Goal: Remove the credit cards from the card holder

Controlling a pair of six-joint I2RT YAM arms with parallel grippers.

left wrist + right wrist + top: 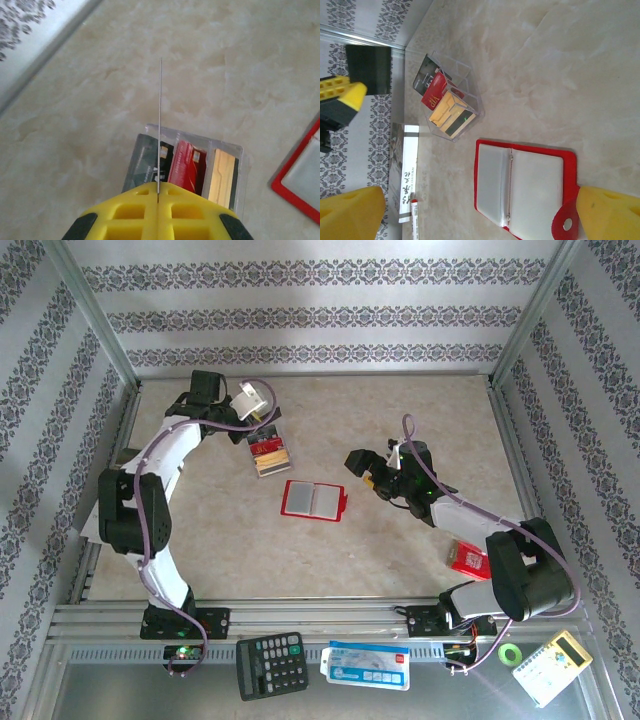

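The left gripper (158, 194) is over the table, left of its centre (420, 420). Its yellow fingers are pressed together on a thin card (160, 125). The left wrist view shows that card edge-on, as a mere line, so its face cannot be read there. Below it, 3 cards (192, 167), dark grey, red and gold, lie side by side in a clear tray (240, 162); the fingers cut off their near ends.

The red card holder (315, 500) lies open and flat in the middle of the table, just near and right of the tray, pale pockets up. What the pockets hold cannot be made out.

The right gripper (368, 477) hangs just right of the holder, jaws spread wide, gripping nothing. In the right wrist view its 2 fingers are cut off at the bottom corners. One overlaps the holder's snap tab (564, 225) end; whether it touches is unclear.
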